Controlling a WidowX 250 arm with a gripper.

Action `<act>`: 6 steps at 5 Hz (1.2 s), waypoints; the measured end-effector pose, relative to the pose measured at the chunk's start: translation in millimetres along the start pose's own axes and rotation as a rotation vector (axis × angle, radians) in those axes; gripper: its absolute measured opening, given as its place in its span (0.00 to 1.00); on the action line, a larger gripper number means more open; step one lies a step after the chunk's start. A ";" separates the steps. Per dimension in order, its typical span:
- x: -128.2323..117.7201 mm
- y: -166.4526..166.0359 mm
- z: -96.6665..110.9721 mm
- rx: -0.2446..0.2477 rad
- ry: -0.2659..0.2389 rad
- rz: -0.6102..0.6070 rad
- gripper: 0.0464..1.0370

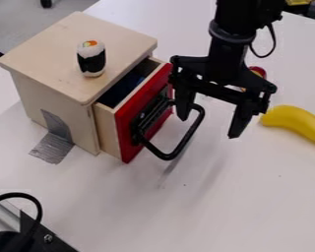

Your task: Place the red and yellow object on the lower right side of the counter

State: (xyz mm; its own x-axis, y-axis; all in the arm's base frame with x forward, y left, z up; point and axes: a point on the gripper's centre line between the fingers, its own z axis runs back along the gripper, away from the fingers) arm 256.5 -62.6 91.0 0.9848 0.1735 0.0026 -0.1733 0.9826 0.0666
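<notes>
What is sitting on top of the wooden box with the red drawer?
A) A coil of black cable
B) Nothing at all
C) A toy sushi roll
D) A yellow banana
C: a white toy sushi roll with a black band stands on the wooden top of the box.

Most of the red and yellow object (261,72) is hidden behind the gripper (208,127), so its shape is hard to tell, and a dark blue thing (128,84) lies too deep in the drawer (126,135) to make out. The top edge cuts off the arm (237,12) and a yellow item (296,2) — the lower left corner crops some black equipment (47,238) and its cable (18,195).
</notes>
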 end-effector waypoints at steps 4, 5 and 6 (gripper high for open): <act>43.0 -10.5 0.5 -0.010 0.004 -0.011 0.96; 72.4 -7.6 2.2 -0.017 -0.012 0.014 0.96; 103.2 1.1 5.2 -0.024 -0.036 0.044 0.96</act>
State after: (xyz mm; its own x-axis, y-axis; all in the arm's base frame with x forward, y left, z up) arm 358.0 -44.0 96.5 0.9758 0.2146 0.0409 -0.2162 0.9755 0.0414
